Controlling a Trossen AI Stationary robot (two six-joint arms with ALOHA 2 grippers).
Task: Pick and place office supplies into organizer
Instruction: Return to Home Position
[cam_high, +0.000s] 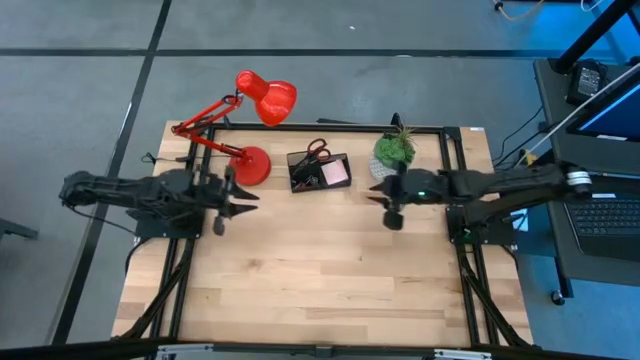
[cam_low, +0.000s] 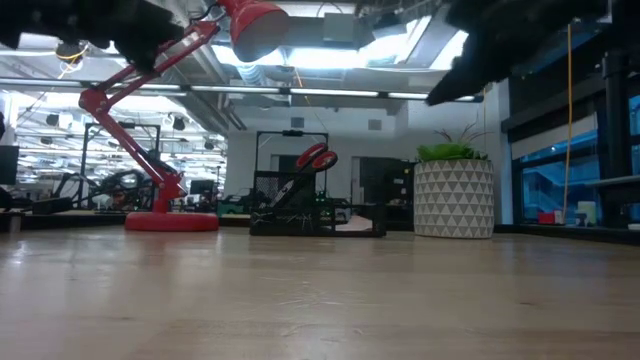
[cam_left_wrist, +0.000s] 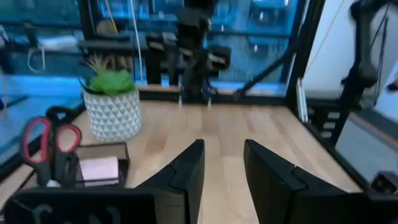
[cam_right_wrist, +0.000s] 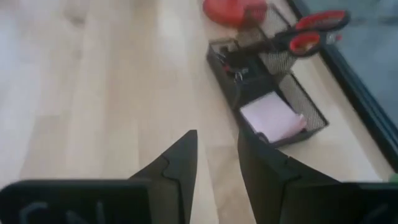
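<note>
The black mesh organizer stands near the table's far edge, between both arms. Red-handled scissors stick blades-down in its taller section, handles up. A pink sticky-note pad lies flat in a low compartment. Small dark items lie in another compartment. My left gripper hovers open to the organizer's left, above the table. My right gripper hovers open to its right. Both show open in their wrist views. No pens, pencil or red block show loose on the table.
A red desk lamp stands left of the organizer, its head past the far edge. A green plant in a white patterned pot stands right of it. A black frame rail runs along the far edge. Bare wood spreads toward the near edge.
</note>
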